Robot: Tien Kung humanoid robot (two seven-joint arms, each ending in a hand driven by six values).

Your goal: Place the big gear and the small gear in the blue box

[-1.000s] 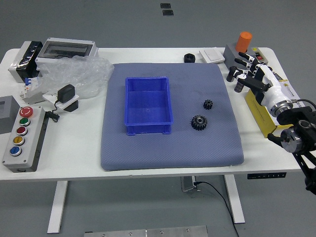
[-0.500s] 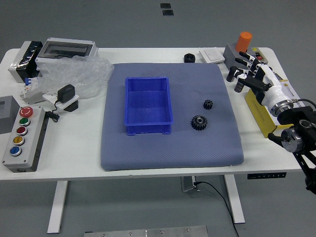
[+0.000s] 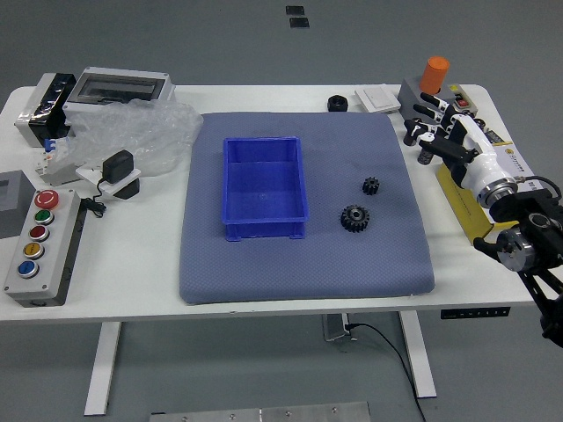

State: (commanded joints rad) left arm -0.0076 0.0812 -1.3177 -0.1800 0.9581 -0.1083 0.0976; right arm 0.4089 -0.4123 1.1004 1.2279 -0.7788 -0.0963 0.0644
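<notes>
Table's near edge: the white table [image 3: 132,286] is carrying a blue-grey mat [image 3: 264,280], whose near edge is running almost alongside the table's own.
Blue box [image 3: 264,230]: standing open-topped on the mat, left of both gears, its longer sides running from near to far; nothing is showing inside it.
Big gear [image 3: 354,218]: lying on the mat just to the right of the box's near right corner, between that corner and the mat's right edge; it is looking round from above, so no long axis is giving the hand a direction to match.
Small gear [image 3: 370,185]: lying apart from the big gear, a little beyond it and to its right, closer to the mat's right edge; also looking round from above.
Right hand [image 3: 452,141]: hovering outside the mat's right edge, near its far right corner, with fingers spread and gripping nothing; how high it is hanging, I cannot tell.
Gears from hand: both are lying leftward and toward the table's near edge, the small gear nearer the hand, the big gear farther along roughly the same slant.
Nearer arm: the right one, the only one reaching into view, its forearm passing by the yellow box [image 3: 462,209] on the table's right side.
Coming move: probably calling for a reach left and nearward, then down; if the big gear is being taken first, a low approach might be brushing the small gear on the way.
</notes>
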